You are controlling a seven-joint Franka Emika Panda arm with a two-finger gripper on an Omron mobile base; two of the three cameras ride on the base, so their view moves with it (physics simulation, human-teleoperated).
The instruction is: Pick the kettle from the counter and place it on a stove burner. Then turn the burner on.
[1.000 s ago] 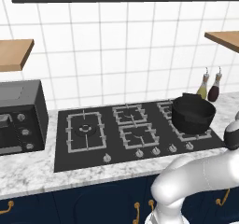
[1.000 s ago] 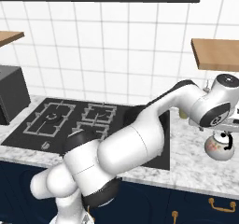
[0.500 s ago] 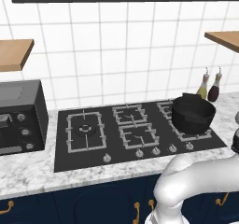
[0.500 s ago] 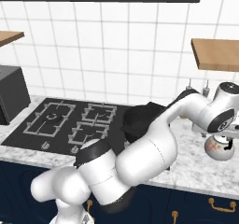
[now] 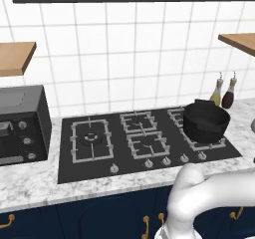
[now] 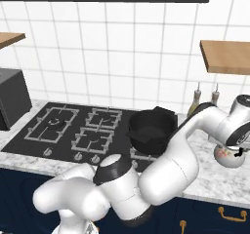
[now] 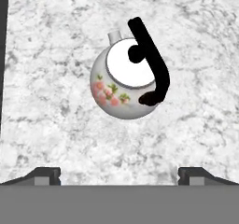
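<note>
Standing at the far left of the left base view is a dark microwave (image 5: pixel 20 126) on the counter (image 5: pixel 30 188); just beside it lies the black cooktop (image 5: pixel 144 143), with the stove burner (image 5: pixel 90 139) on its left and a black pot (image 5: pixel 205 121) on its right-hand grate; two bottles (image 5: pixel 223 91) stand against the tiles behind the pot; further right, in the right base view, the kettle (image 6: pixel 228 155) rests on the marble directly under the arm's wrist, well apart from the cooktop; seen from the hand, the kettle (image 7: pixel 125 78) sits upright on the speckled counter (image 7: pixel 51 125), its black handle arching over the lid; the gripper (image 7: pixel 119 174) hovers above it with fingertips (image 7: pixel 45 173) spread wide, touching nothing.
</note>
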